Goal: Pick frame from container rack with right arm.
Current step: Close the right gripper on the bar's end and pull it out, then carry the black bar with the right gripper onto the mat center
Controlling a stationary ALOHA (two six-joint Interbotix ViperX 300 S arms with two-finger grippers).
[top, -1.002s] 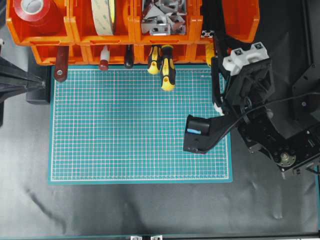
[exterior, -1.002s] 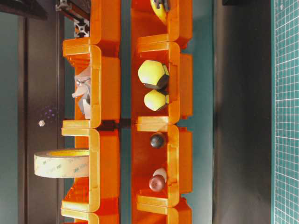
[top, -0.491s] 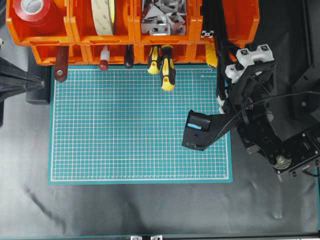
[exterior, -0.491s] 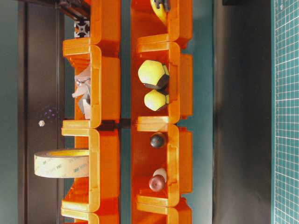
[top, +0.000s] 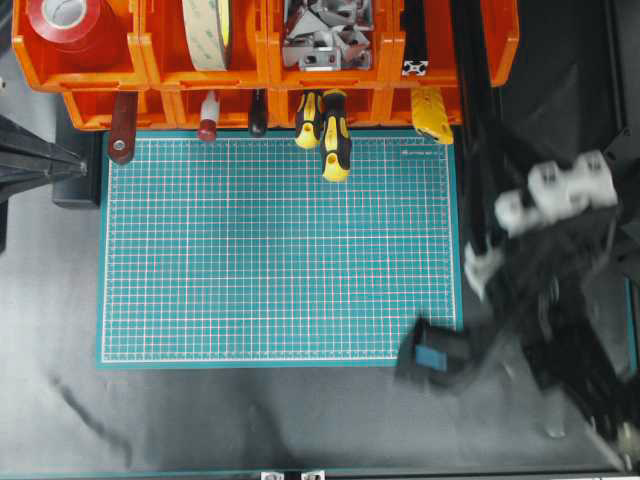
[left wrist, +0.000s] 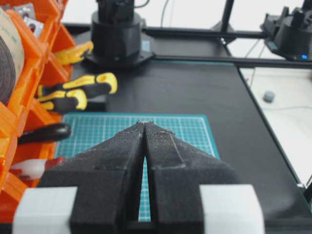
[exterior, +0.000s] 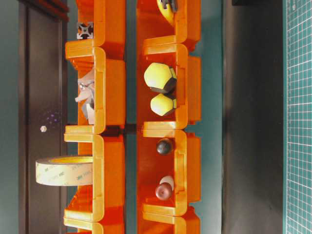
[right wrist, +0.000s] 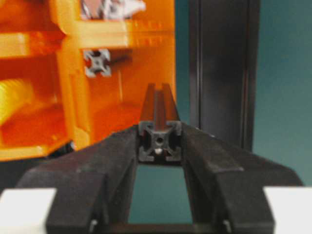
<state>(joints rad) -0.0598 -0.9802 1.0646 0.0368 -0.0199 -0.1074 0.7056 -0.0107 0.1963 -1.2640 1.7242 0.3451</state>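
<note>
The frame (right wrist: 159,141) is clamped end-on between the right gripper (right wrist: 160,146) fingertips, held clear of the container rack (right wrist: 73,73); another bar remains in a bin there. The left gripper (left wrist: 145,127) is closed, empty.

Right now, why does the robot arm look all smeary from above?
In the overhead view the right arm is motion-blurred while the green mat stays crisp; the right wrist view is soft, yet shows the claw pinching the frame.

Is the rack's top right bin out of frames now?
No, a second frame still shows end-on in the container rack behind the gripped frame.
</note>
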